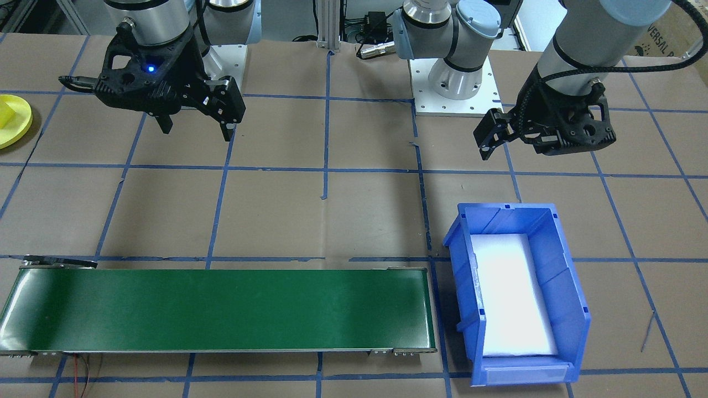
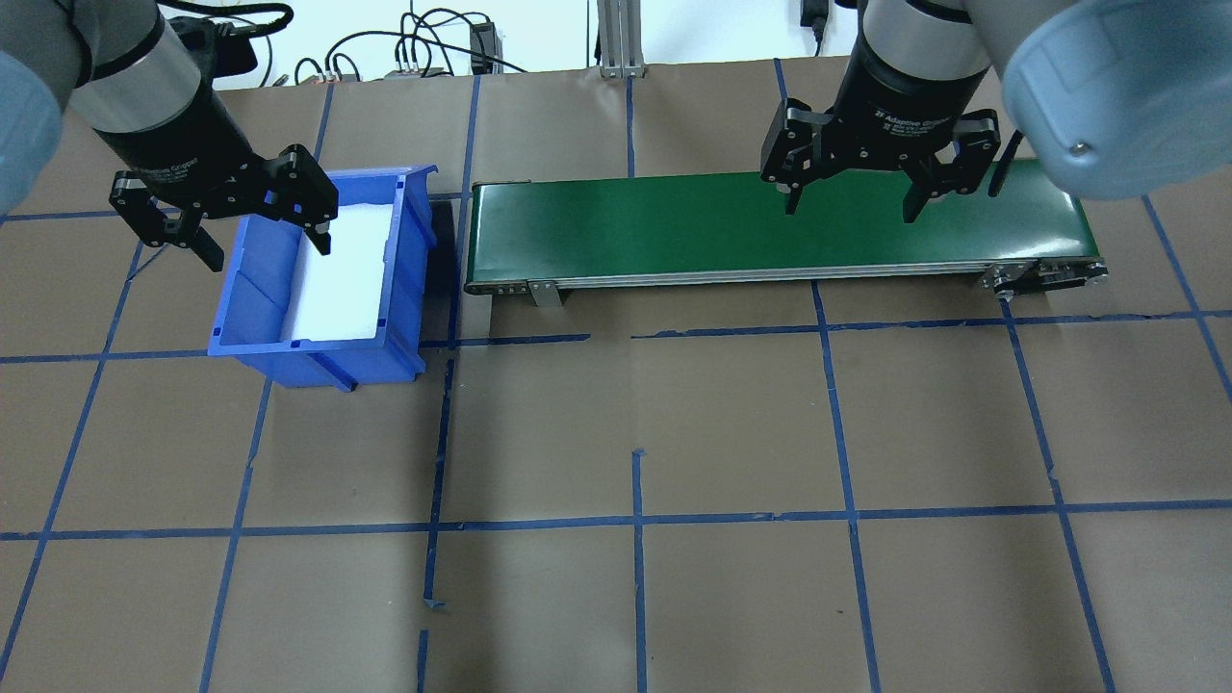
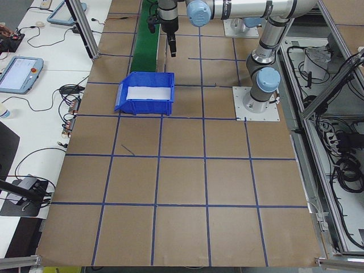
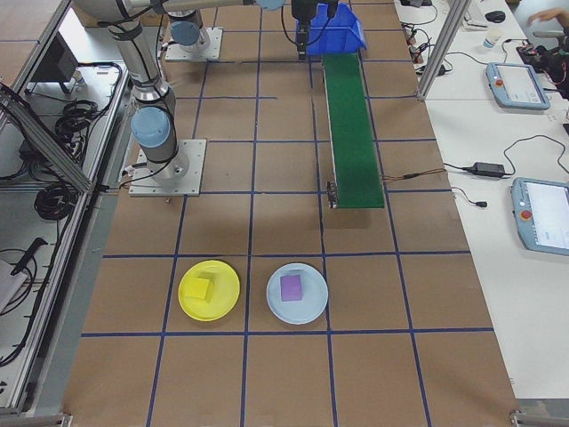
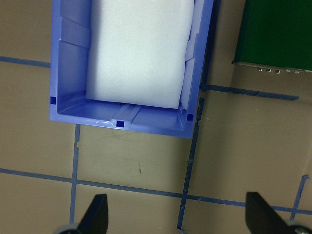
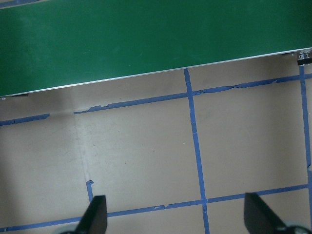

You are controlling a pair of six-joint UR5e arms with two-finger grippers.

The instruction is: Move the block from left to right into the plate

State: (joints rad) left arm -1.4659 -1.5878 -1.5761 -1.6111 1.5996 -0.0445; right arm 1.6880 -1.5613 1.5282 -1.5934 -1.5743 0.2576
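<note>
The yellow plate [image 4: 224, 301] lies on the table at the robot's far right, and it also shows at the edge of the front-facing view, yellow plate [image 1: 16, 130]. A yellow block [image 4: 197, 289] rests on it. My right gripper [image 2: 849, 210] hangs open and empty over the table beside the green conveyor belt [image 2: 674, 226], well away from the plate; the right wrist view shows only belt and table below the right gripper [image 6: 178, 217]. My left gripper [image 2: 269, 252] hovers open and empty above the table beside the blue bin [image 2: 252, 289]. Under the left gripper [image 5: 178, 217] is brown table just past the bin's end wall.
The blue bin [image 1: 564, 298] holds only a white foam liner [image 1: 511, 296]. Beside the yellow plate a pale blue plate [image 4: 311, 307] carries a purple block [image 4: 291, 287]. The belt surface [image 1: 221, 309] carries nothing. Blue tape lines grid the brown table.
</note>
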